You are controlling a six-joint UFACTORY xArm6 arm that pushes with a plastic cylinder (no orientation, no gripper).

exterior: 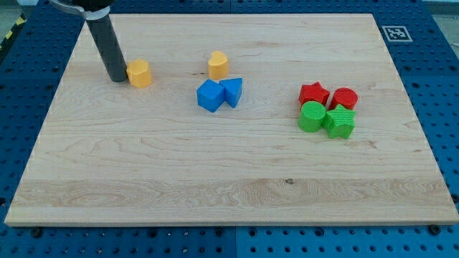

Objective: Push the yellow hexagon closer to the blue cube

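The yellow hexagon (pixel 139 73) lies on the wooden board (pixel 229 179) at the upper left. My tip (pixel 115 78) rests just left of it, touching or nearly touching its left side. The blue cube (pixel 210 96) sits near the board's middle, to the right of and a little below the hexagon. A blue triangular block (pixel 232 92) touches the cube's right side.
A yellow heart-shaped block (pixel 218 65) lies just above the blue pair. At the right stands a tight cluster: a red star (pixel 313 94), a red cylinder (pixel 345 98), a green cylinder (pixel 311 117) and a green star-like block (pixel 339 122).
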